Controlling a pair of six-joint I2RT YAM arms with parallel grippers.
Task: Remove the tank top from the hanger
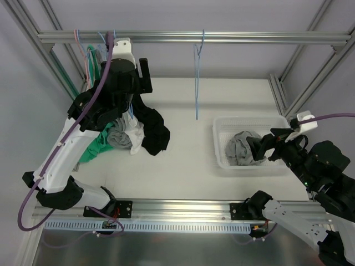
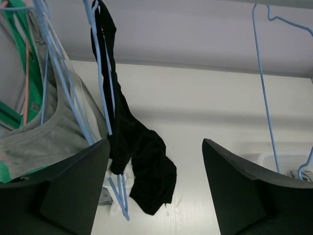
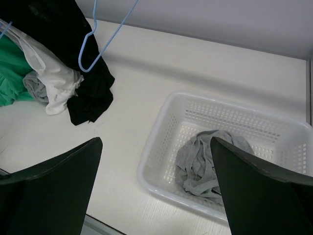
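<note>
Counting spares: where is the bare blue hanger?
Top view: the hanger hangs from the rail right of centre, between the clothes on the left and the basket on the right.

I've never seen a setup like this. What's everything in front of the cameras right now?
Rail: one, silver metal, across the back.
Crowded hangers: several, mostly light blue, at the rail's left end.
Black top: one, black, dangling from those hangers onto the table.
Grey top: one, grey, on a hanger beside the black one.
White top: one, white, in the same bunch.
Green top: one, green, leftmost.
Empty hanger: one, light blue, mid-rail.
Basket: one, white plastic, on the right.
Grey garment: one, crumpled in the basket.
Table: one, white.
Left gripper: black, open, up by the crowded hangers.
Right gripper: black, open, over the basket.
</note>
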